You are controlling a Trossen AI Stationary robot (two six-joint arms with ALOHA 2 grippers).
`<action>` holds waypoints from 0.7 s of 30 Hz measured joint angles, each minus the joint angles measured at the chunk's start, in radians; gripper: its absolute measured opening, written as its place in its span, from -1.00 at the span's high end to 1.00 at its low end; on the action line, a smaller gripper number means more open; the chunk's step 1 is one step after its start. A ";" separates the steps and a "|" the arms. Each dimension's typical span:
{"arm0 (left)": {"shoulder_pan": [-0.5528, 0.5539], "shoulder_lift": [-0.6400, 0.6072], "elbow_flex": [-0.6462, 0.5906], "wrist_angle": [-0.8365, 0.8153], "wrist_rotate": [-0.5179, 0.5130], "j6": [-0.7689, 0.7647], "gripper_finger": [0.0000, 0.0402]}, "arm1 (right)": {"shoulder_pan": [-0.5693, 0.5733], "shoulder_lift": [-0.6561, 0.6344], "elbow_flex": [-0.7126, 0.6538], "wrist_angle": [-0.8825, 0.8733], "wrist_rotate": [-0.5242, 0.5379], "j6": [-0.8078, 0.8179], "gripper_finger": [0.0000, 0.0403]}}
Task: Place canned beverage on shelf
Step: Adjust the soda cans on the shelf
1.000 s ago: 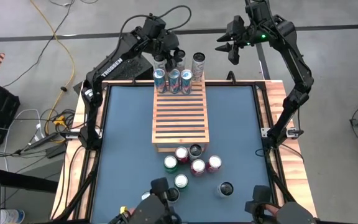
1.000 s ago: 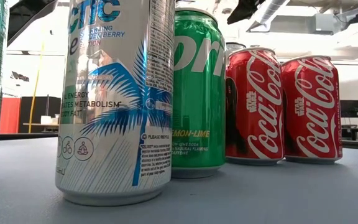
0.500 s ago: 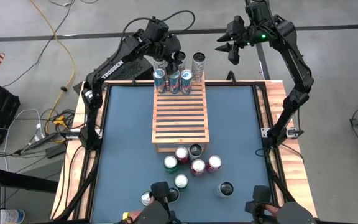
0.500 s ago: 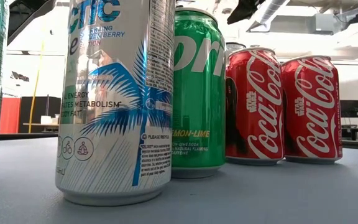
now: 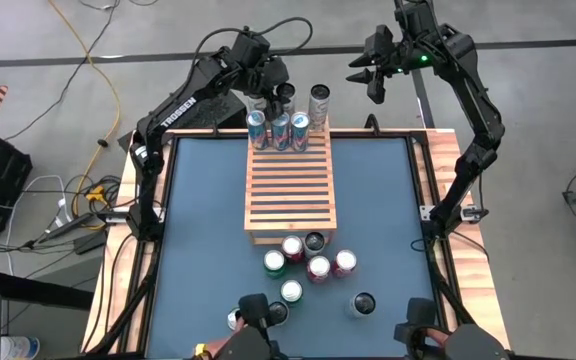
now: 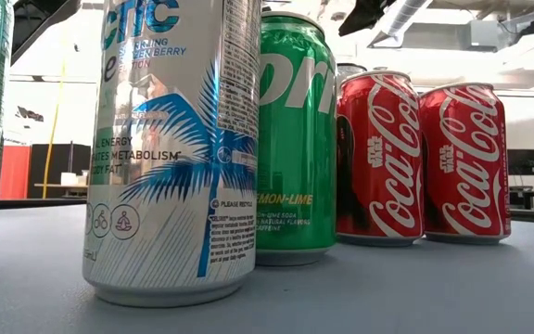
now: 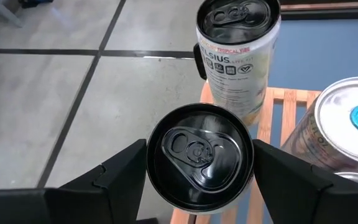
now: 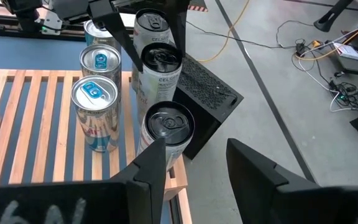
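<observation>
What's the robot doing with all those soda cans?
It's putting cans on the wooden shelf. The left gripper is at the shelf's far end with its fingers on either side of a black-topped can; whether they actually touch it is hard to tell. Three silver cans with blue tabs already stand in a row there, and a white can stands just behind. The right gripper waits open, up in the air beside the shelf. More cans wait on the table's near side.

Left arm: extends from the table's left edge toward upper centre of the high view. Left gripper (image 5: 276, 92): fingers (image 7: 120, 174) either side of a black-topped can (image 7: 199, 154), flanking it closely.
Right arm: raised at upper right. Right gripper (image 5: 371, 75): fingers (image 8: 148, 165) parted, holding nothing.
</observation>
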 joint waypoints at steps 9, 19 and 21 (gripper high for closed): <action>-0.001 -0.003 0.000 -0.003 -0.008 -0.011 -0.24 | 0.000 0.000 0.000 -0.001 0.000 0.000 0.20; -0.004 -0.005 0.000 -0.016 -0.009 -0.013 -0.24 | 0.000 0.000 0.000 -0.002 0.000 0.000 0.20; -0.004 -0.005 0.000 -0.021 -0.010 -0.020 -0.24 | 0.000 0.000 0.000 -0.002 0.000 0.000 0.20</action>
